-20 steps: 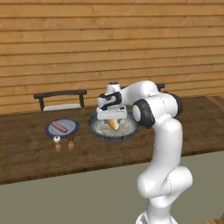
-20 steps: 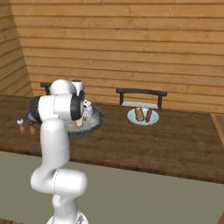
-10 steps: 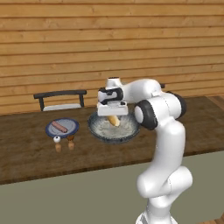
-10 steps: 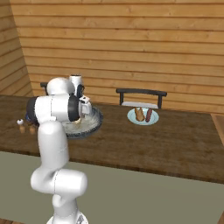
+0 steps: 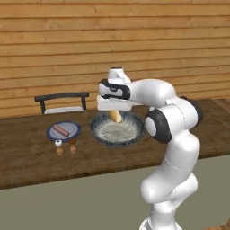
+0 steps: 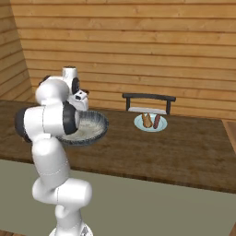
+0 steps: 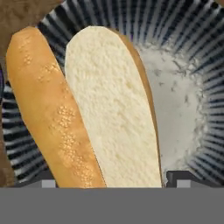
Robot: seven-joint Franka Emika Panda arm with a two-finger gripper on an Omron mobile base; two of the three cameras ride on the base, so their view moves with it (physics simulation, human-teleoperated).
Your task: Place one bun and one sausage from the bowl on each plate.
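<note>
while the bun (image 7: 87, 109) sits lengthwise between the claw's (image 5: 116, 113) widely spread tips, seeded crust to one side and pale cut face to the other, it hangs just above the bowl (image 5: 104, 135). the claw grips the bun, lifted clear of the bowl's speckled inside, which lies directly below it on the wooden bench (image 5: 27, 157). off to the claw's left a small plate (image 5: 72, 127) carries one sausage (image 5: 61, 130), with two small shakers (image 5: 65, 146) just in front. off to its right, a second plate (image 6: 138, 123) holds a bun and a sausage (image 6: 157, 121) side by side.
</note>
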